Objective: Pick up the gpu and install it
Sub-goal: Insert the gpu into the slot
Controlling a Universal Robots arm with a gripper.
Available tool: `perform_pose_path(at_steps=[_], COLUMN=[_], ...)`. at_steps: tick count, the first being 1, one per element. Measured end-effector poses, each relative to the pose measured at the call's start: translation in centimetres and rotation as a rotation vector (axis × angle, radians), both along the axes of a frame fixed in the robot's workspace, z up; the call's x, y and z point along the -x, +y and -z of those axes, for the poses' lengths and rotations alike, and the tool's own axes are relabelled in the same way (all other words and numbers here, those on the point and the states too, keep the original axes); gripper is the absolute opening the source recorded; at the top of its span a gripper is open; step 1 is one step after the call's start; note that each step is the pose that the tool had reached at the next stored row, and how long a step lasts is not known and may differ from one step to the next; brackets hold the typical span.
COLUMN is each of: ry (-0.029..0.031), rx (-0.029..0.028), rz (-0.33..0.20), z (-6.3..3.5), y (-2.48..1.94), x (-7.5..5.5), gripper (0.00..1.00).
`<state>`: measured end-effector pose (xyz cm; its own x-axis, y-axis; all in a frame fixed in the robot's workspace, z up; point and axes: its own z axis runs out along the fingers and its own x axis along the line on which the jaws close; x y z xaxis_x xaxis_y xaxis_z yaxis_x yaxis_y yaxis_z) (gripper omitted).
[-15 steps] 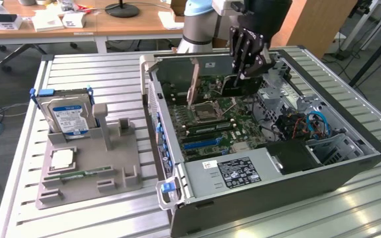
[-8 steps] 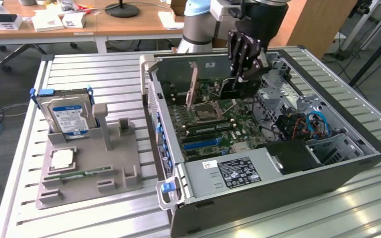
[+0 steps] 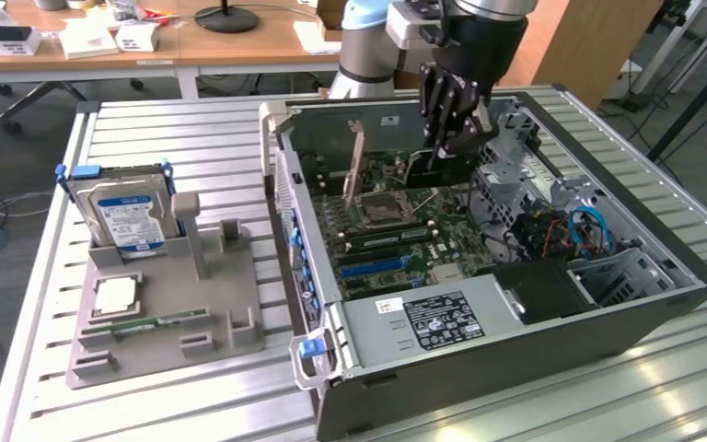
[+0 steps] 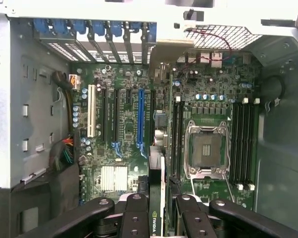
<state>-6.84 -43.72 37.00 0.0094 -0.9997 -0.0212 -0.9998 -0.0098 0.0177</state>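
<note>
My gripper (image 3: 444,155) reaches down into the open computer case (image 3: 648,304) and is shut on the gpu (image 3: 423,172), a thin dark card held upright above the motherboard (image 3: 390,244). Between the black fingers (image 4: 135,214) the gpu (image 4: 156,222) appears edge-on, with a green logo on its near edge. It hangs over the board between the blue expansion slot (image 4: 140,119) and the CPU socket (image 4: 206,151), apart from the board.
Memory slots (image 4: 243,148) flank the socket, and blue slot clips (image 4: 94,27) line the case's rear wall. The power supply (image 3: 440,318) and loose cables (image 3: 574,230) sit inside the case. A grey holder (image 3: 206,318) at the exterior view's left carries a hard drive (image 3: 133,221), a CPU chip (image 3: 114,295) and a memory stick (image 3: 144,324).
</note>
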Motion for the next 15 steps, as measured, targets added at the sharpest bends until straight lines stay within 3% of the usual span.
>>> perform_pose_path(at_steps=[15], ry=[0.0], rx=[-0.0001], rz=[0.0], z=[1.85], y=[0.43], x=[0.1], gripper=[0.26])
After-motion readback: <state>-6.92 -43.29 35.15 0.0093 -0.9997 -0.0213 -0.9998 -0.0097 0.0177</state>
